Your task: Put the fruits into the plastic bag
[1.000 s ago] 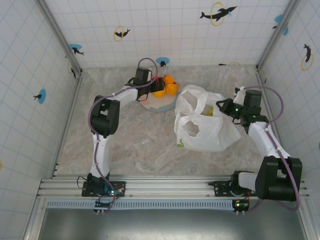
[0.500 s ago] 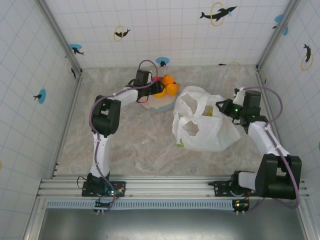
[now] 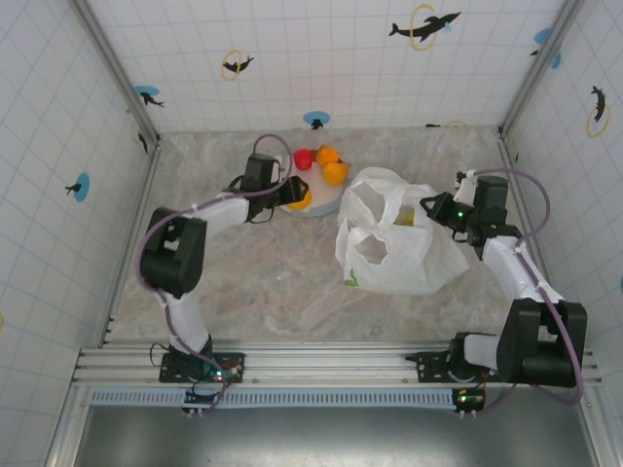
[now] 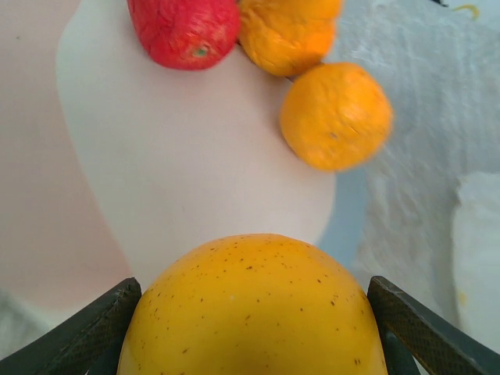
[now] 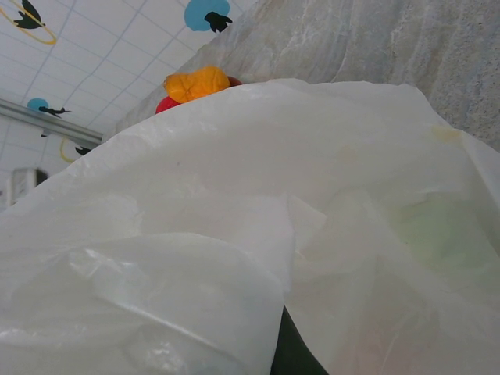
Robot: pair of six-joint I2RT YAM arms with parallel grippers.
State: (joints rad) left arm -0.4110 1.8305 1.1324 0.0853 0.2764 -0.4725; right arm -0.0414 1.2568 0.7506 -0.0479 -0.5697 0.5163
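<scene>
On the marble tabletop (image 3: 263, 282), the left gripper (image 3: 292, 195) has clamped a yellow fruit (image 4: 254, 305) and withdrawn to the 9 o'clock edge of the plate (image 3: 323, 204). The plastic bag (image 3: 399, 258), at the plate's 4 o'clock, stays pinched by the right gripper (image 3: 431, 208), ready for loading.

No words, numbers or brand names can be read. The tiled walls (image 3: 321, 68) carry only picture decals (image 3: 424, 25) — dark dolphins on yellow rings or blue discs — and the small green mark (image 3: 350, 281) on the plastic bag (image 3: 409, 258) is too small to make out.

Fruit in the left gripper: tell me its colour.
The fruit is yellow-orange with fine dark speckles; the left wrist view shows it best.
</scene>
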